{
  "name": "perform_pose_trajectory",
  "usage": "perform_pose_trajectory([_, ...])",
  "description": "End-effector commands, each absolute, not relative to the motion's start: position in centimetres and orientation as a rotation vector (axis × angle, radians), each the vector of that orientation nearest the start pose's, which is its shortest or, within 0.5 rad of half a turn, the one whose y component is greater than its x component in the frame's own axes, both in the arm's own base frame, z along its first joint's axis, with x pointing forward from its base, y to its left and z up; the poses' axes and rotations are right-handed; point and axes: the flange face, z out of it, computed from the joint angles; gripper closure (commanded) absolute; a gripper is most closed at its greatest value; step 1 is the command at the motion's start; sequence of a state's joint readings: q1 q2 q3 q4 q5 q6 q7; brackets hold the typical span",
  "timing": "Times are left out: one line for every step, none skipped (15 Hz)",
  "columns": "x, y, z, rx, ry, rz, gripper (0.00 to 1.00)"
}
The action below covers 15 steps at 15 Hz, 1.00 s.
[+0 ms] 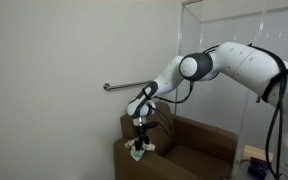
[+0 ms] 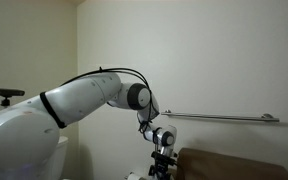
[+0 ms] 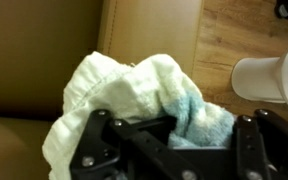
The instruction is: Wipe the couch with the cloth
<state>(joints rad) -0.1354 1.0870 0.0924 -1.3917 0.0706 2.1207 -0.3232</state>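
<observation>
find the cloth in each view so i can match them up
In an exterior view: cloth low centre, under the gripper, on the couch arm.
In an exterior view: frame cuts off below the gripper; cannot tell.
Wrist view: cloth mid-frame, between the jaws.
Shared landmark: brown couch.
</observation>
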Motion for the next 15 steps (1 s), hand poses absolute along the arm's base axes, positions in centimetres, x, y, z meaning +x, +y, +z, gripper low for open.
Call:
perform_pose_trajectory([68.6,-3.3,2.9,-2.868,-0.251,0.491,0.95])
perform_pose_trajectory([68.5,-3.4,2.5,-2.856,-0.256,0.531,0.95])
perform_pose_trajectory([68.2,-3.3,2.0,-2.838,-0.268,0.567,0.95])
perform_pose_trajectory([67.5,-3.3,1.2,-2.803,-0.289,0.624,0.95])
perform_pose_trajectory([66.8,-3.2,0.5,-2.775,-0.307,0.676,0.95])
perform_pose_trajectory([65.7,-3.2,-0.5,-2.744,-0.323,0.729,0.95])
perform_pose_trajectory([64.7,-3.2,-1.4,-2.725,-0.325,0.774,0.95])
perform_pose_trajectory([63.6,-3.2,-2.2,-2.7,-0.332,0.815,0.95])
perform_pose_trajectory([63.0,-3.3,-2.6,-2.683,-0.336,0.836,0.94])
perform_pose_trajectory([62.3,-3.3,-2.5,-2.673,-0.342,0.844,0.95])
perform_pose_trajectory([61.4,-3.4,-2.5,-2.67,-0.334,0.855,0.95])
perform_pose_trajectory([60.6,-3.6,-2.3,-2.674,-0.313,0.853,0.95])
perform_pose_trajectory([59.8,-3.7,-2.1,-2.672,-0.3,0.856,0.95])
perform_pose_trajectory([59.1,-3.6,-2.0,-2.657,-0.303,0.863,0.95])
perform_pose_trajectory([58.2,-3.5,-2.1,-2.65,-0.298,0.874,0.94])
